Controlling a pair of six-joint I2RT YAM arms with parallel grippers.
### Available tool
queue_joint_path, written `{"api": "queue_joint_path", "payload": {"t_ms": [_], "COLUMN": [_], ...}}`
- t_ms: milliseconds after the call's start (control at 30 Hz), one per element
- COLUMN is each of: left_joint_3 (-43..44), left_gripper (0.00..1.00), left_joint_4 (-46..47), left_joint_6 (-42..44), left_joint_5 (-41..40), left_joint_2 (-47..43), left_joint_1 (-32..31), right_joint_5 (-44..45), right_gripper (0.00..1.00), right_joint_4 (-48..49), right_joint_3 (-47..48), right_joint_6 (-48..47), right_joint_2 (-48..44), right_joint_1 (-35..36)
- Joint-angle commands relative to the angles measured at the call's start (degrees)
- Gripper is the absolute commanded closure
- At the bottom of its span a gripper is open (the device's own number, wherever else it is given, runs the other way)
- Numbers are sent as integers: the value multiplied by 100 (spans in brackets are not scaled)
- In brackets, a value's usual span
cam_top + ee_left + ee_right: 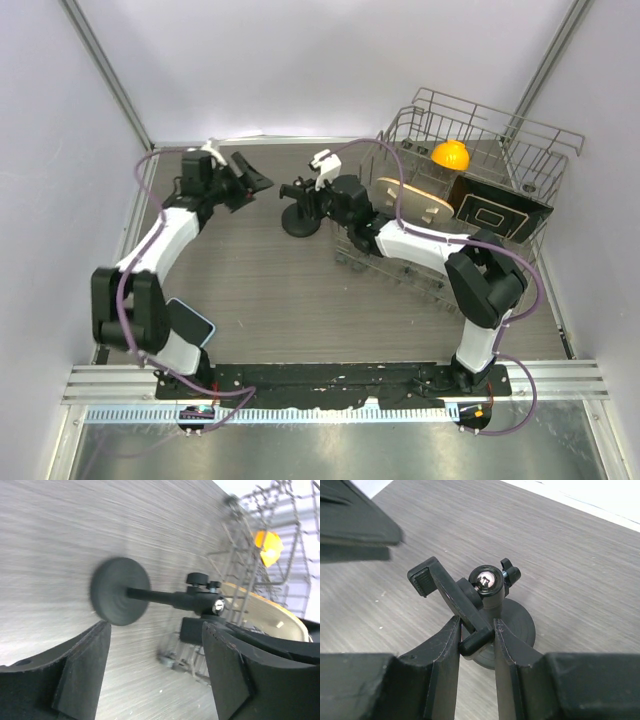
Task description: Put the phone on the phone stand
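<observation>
Mid-frame, the right tool [476, 642] is clamped on the bracket arm of the phone stand [451, 594], which stands on the table [300, 290]. The left tool [155, 670] gapes wide and empty nearby. The phone [192, 322] lies lower left.

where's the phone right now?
Top view: the small dark-screen smartphone with a light blue case edge lies at the near left of the table, beside the left arm, well away from the black disc-base phone stand.
</observation>
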Motion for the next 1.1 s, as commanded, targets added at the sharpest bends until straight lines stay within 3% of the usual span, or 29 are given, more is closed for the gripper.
{"api": "queue_joint_path", "payload": {"t_ms": [0,133,167,333,533,700,867,1067], "left_joint_3": [-56,-346,-442,-575,-785,-1233,-2226,-2306], "left_gripper": [22,14,11,0,0,0,0,0], "left_joint_4": [-1601,-2787,-3399,-5447,-7304,-7519,-6816,-6649], "left_joint_6": [611,603,403,-274,-1418,-1866,-1945,-2095], "left_joint_5": [-1209,-2105,-2855,-4399,-4893,-4982,-4419,-4305], "left_joint_2": [-1401,-2456,-2806,-3416,-3232,-3521,-3803,-3443], "left_joint_1": [324,377,368,412,737,1036,1238,1274], "right_joint_5": [-78,-122,-148,-272,-272,-544,-781,-887], "right_gripper": [99,99,99,99,99,99,99,99], "right_joint_4": [611,593,593,549,400,417,426,435], "right_joint_3": [606,720,747,800,852,765,721,685], "right_joint_6": [221,195,195,169,37,-86,-130,-218], "right_joint_2": [-167,-96,-87,-43,-8,-87,-140,-158], "right_joint_1": [201,376,394,438,438,438,438,430]}}
